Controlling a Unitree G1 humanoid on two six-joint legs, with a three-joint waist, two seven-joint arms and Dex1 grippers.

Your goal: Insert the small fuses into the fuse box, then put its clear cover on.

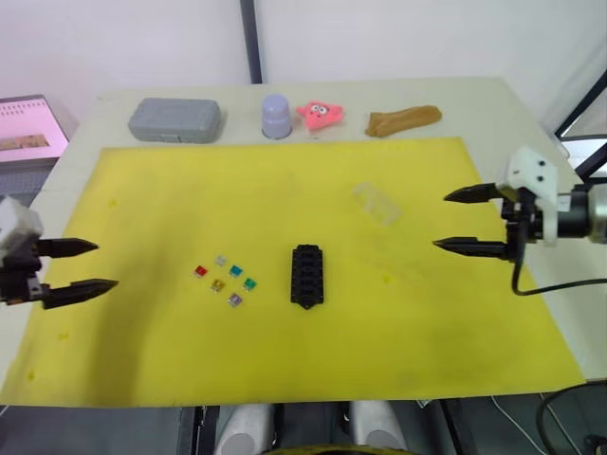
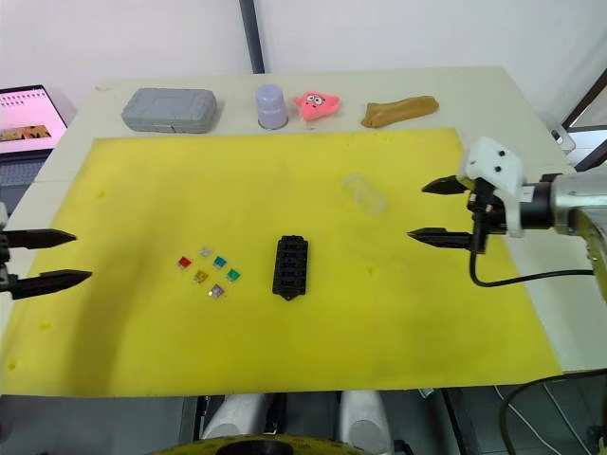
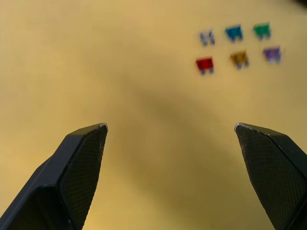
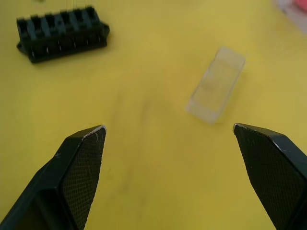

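Both claws, left claw [image 1: 83, 266] and right claw [image 1: 464, 222], hover spread and empty beside the fuse box [image 1: 306, 275], its slots unfilled, small fuses [image 1: 226, 280] loose to its left, clear cover [image 1: 377, 204] off to its right.

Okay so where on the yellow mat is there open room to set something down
Open room: the near strip of the yellow foam mat, in front of the small black slotted fuse box, and the far stretch between the six tiny coloured blade fuses and the grey rounded case. It is tighter between fuses and box, and around the clear plastic cover.
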